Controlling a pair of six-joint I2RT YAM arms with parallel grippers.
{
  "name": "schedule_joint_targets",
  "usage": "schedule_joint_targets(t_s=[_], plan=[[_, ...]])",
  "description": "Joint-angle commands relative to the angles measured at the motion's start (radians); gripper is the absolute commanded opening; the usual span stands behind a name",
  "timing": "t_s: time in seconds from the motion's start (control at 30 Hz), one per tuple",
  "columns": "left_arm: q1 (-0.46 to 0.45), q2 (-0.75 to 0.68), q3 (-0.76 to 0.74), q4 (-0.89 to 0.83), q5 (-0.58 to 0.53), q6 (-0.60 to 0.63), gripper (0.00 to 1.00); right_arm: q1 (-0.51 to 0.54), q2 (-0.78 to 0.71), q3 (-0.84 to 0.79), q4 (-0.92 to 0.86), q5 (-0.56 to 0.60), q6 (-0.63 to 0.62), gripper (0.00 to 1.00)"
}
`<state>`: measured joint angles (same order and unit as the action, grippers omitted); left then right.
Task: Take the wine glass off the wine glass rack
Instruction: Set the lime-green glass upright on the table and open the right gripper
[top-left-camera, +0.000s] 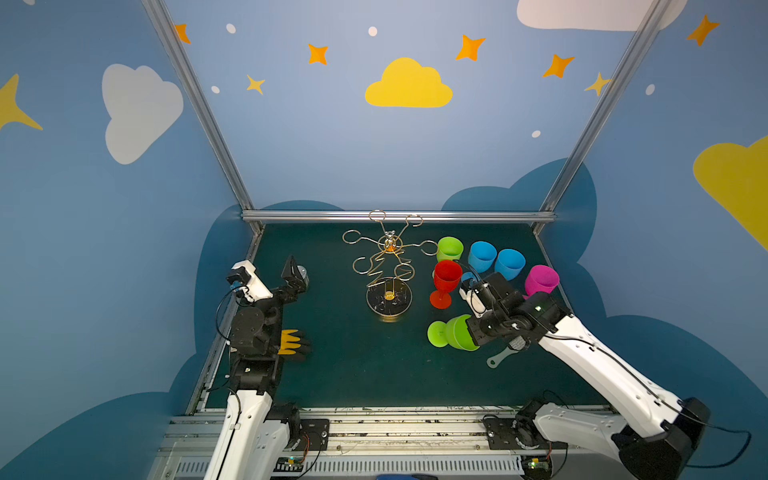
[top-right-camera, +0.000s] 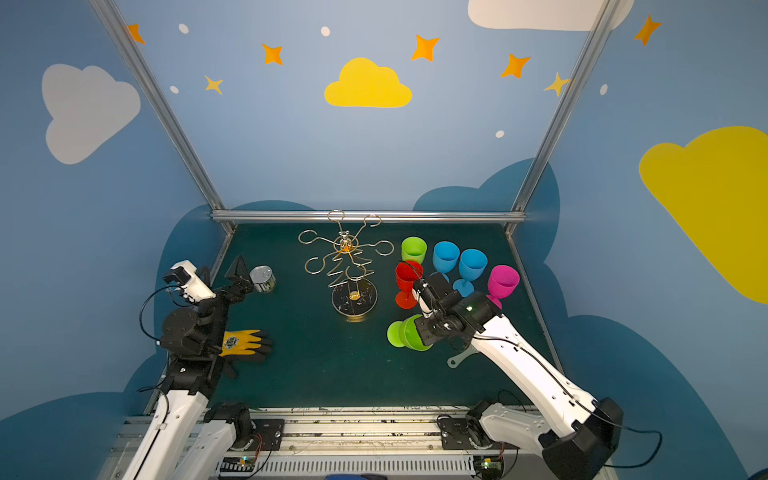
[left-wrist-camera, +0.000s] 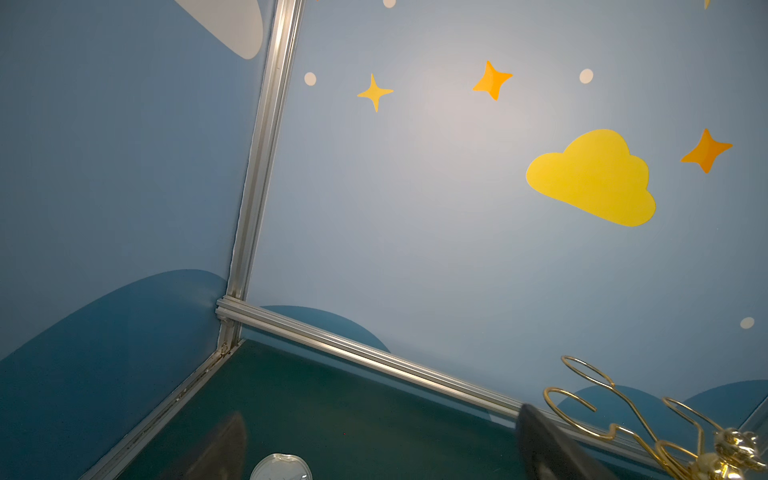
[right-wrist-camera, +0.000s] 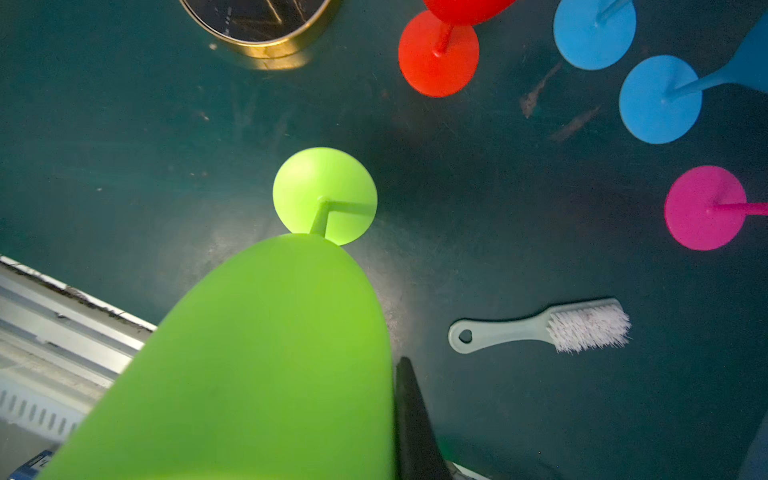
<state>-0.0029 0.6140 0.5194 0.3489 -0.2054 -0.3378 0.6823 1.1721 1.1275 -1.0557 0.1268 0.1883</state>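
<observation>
Rim of the green wine glass (top-left-camera: 455, 332) is hidden by the right gripper (top-left-camera: 475, 331), whose jaws pinch its bowl, while the glass lies sideways, stem running left-right with the foot pointing left, near the wine glass rack (top-left-camera: 380, 303) but off it, and the left gripper (top-left-camera: 294, 275) gapes empty.

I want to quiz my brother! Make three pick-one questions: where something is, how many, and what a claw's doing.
1. Where is the brush? A) on the rack B) in a glass C) on the table
2. How many blue wine glasses? A) two B) one C) four
3. The right claw is: A) open, empty B) shut on the tilted green wine glass C) shut on a glove
Answers: C, it lies on the table; A, two stand side by side; B, it grips the bowl.
</observation>
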Motion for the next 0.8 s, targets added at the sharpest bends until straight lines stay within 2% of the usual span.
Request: schedule_joint_targets(t_s=[0.0,0.23,0.33,0.43,0.57,0.77], plan=[[0.01,-0.012,-0.012,0.003,0.017,-0.016,1.0,0.0,0.05,0.029,0.038,0.048,0.021,0.0],[0.03,-0.009,-0.015,0.005,0.038,-0.045,1.0,0.001,0.192,0.09,0.053,0.037,0.035,0.0],[0.038,-0.012,-0.019,0.004,0.041,-0.053,1.0,-0.002,0.272,0.147,0.007,0.017,0.025,0.02],[0.044,-0.012,-0.019,0.006,0.045,-0.06,1.0,-0.003,0.354,0.231,-0.072,0.009,0.086,0.06],[0.054,-0.014,-0.02,0.006,0.051,-0.069,1.0,-0.003,0.379,0.243,-0.048,-0.03,0.084,0.16],[0.062,-0.014,-0.025,0.007,0.053,-0.079,1.0,-0.007,0.305,0.226,0.04,-0.093,0.059,0.42]])
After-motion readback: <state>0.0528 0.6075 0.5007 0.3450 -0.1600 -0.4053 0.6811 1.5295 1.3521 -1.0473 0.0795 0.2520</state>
